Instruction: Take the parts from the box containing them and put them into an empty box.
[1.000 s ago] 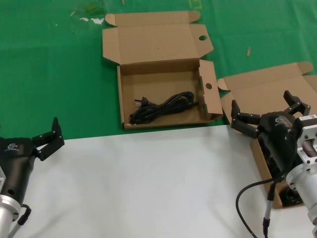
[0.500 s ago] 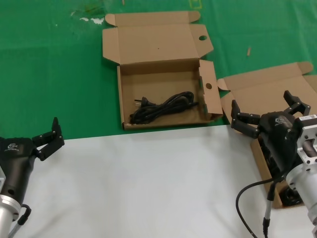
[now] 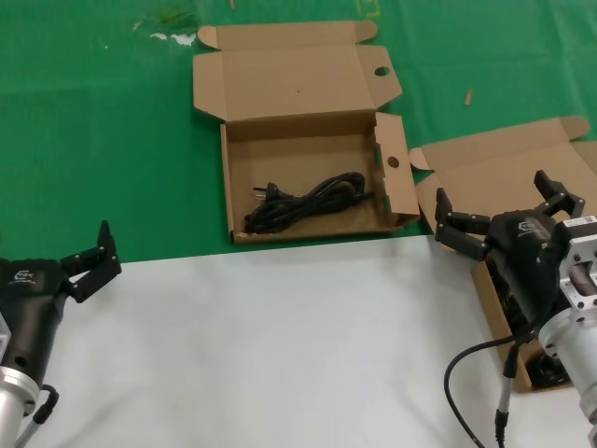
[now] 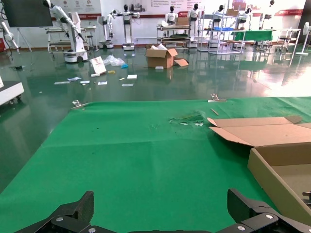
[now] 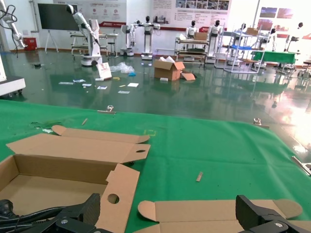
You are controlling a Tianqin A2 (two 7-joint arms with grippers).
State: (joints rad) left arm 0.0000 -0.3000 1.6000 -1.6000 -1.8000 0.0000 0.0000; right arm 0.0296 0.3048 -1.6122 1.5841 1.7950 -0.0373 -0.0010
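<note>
Step, I judge: reach for next cord. Right gripper (image 3: 499, 217), jaws spread, empty, hangs over the hole-free box (image 3: 485, 177); dark cords under it, count unclear. Left gripper (image 3: 89, 266) spread, idle. Beyond both: punched-hole box (image 3: 298, 84), 1 power cord (image 3: 303, 202) inside. 2 boxes. Next: descend, clamp.

The right gripper (image 3: 499, 213) hangs low at the robot's right side, its two black fingers (image 3: 457, 227) spread wide apart with nothing between them, the silver wrist and a looping black cable trailing just behind. The left gripper (image 3: 91, 259) waits at the robot's left, jaws parted and bare, angled forward
</note>
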